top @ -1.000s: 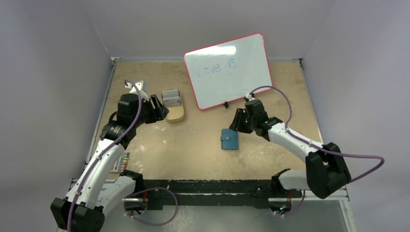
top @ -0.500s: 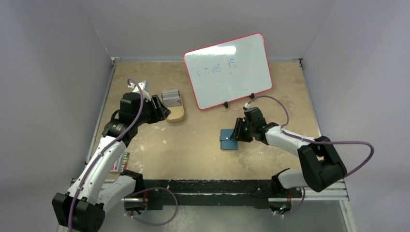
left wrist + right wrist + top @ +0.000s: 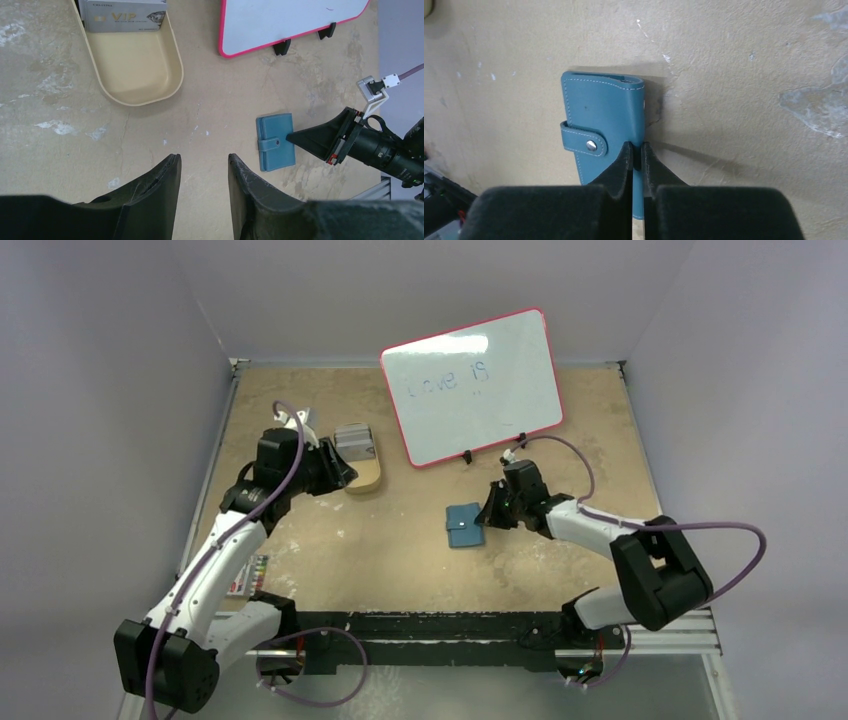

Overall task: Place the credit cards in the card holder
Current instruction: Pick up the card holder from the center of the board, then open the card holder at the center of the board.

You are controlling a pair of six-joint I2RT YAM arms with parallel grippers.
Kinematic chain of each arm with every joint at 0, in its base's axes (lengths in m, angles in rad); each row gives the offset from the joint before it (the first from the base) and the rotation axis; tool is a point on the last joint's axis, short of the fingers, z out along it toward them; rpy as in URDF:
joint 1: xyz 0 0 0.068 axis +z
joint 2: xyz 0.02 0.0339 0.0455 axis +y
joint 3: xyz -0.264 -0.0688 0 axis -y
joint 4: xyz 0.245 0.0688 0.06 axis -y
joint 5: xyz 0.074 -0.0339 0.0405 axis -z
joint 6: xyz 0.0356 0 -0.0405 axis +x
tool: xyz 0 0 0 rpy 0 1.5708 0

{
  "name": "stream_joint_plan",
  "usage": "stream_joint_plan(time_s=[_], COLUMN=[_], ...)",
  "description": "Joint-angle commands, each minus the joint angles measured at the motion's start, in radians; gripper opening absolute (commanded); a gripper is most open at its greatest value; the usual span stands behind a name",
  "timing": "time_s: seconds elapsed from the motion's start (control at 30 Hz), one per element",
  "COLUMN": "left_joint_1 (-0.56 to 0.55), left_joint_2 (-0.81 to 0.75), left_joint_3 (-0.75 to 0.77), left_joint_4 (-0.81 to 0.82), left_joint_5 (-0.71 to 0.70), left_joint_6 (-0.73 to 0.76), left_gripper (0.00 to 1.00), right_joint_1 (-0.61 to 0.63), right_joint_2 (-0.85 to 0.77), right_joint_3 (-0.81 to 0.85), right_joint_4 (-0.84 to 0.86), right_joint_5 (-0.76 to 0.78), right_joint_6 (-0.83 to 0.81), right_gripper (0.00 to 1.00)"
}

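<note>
The card holder (image 3: 464,525) is a teal-blue wallet, folded and snapped closed, lying flat mid-table. My right gripper (image 3: 487,518) is shut on its right edge; in the right wrist view the fingers (image 3: 624,162) pinch that edge of the card holder (image 3: 604,115). The credit cards (image 3: 353,443) are a grey-silver stack resting in the far end of a tan oval tray (image 3: 367,480). My left gripper (image 3: 338,470) hovers beside the tray, open and with nothing in it. In the left wrist view the left gripper (image 3: 202,160) shows bare table between its fingers, the credit cards (image 3: 122,15) at top left and the card holder (image 3: 275,141) to the right.
A red-framed whiteboard (image 3: 470,385) leans on stands at the back centre. A multicoloured striped card (image 3: 252,575) lies near the left arm's base. Grey walls enclose the table on three sides.
My right gripper came down and shut on the card holder's right edge, and the holder shifted left and turned slightly. The left gripper's fingers narrowed as it edged toward the tray.
</note>
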Motion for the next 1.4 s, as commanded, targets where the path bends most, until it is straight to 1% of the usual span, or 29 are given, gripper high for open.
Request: stream_joint_plan(time_s=[0.0, 0.1, 0.2, 0.33, 0.47, 0.63, 0.87, 1.17, 1.37], left_joint_1=[-0.015, -0.026, -0.039, -0.092, -0.171, -0.267, -0.340, -0.387, -0.404], left_joint_2=[0.005, -0.002, 0.004, 0.050, 0.113, 0.158, 0.253, 0.330, 0.361], left_joint_3=[-0.005, -0.029, -0.063, -0.063, -0.039, 0.000, 0.042, 0.085, 0.090], left_joint_4=[0.079, 0.174, 0.279, 0.299, 0.316, 0.319, 0.303, 0.281, 0.292], left_joint_5=[0.063, 0.145, 0.194, 0.166, 0.166, 0.100, 0.024, -0.104, -0.147], left_joint_6=[-0.066, -0.161, -0.240, -0.239, -0.228, -0.195, -0.135, -0.080, -0.069], left_gripper=[0.38, 0.37, 0.36, 0.35, 0.35, 0.39, 0.43, 0.45, 0.45], right_joint_1=[0.002, 0.007, 0.032, 0.077, 0.106, 0.132, 0.157, 0.179, 0.200], right_joint_2=[-0.058, -0.140, -0.191, -0.204, -0.177, -0.112, -0.089, -0.092, -0.089], right_joint_3=[0.036, 0.063, 0.084, 0.134, 0.190, 0.249, 0.285, 0.279, 0.270], right_joint_4=[0.012, 0.036, 0.080, 0.109, 0.126, 0.116, 0.128, 0.197, 0.221], right_joint_5=[-0.068, -0.159, -0.192, -0.164, -0.112, -0.077, -0.071, -0.124, -0.130], right_joint_6=[0.012, 0.068, 0.144, 0.235, 0.269, 0.266, 0.259, 0.255, 0.251], right_gripper=[0.00, 0.00, 0.00, 0.00, 0.00, 0.00, 0.00, 0.00, 0.00])
